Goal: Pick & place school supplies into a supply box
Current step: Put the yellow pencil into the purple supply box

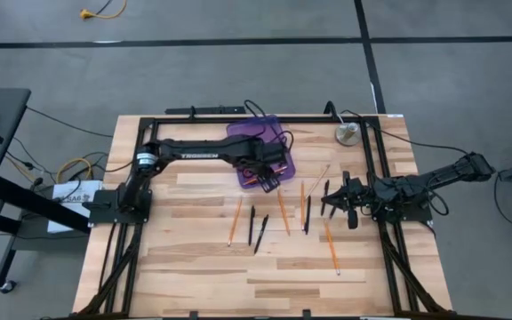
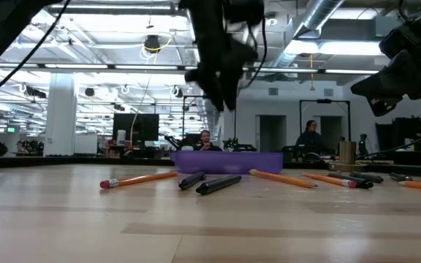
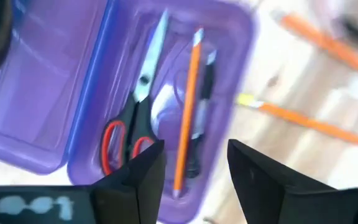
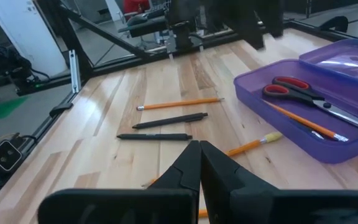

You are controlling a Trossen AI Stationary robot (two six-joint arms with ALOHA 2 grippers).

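— Left gripper (image 3: 194,171) over near end of supply box (image 1: 278,133), jaws apart, empty. Scissors (image 3: 132,115), one pencil (image 3: 186,109), dark pen (image 3: 202,99) already inside

— Risk: catching box wall on retreat, shifting it

— Right gripper (image 4: 199,163) shut off to the right of box, low over loose pencils (image 1: 283,212); could scatter them

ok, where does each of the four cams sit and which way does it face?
High: overhead, straight down on the wooden table; both arms show.
Low: table height, level across; arms hang in from above.
Left wrist: above the translucent purple plastic case, past the open left gripper, onto red-handled scissors and an orange pencil.
Right wrist: low over the table, past the shut right gripper.
Shared: both wrist views show the scissors in the case.
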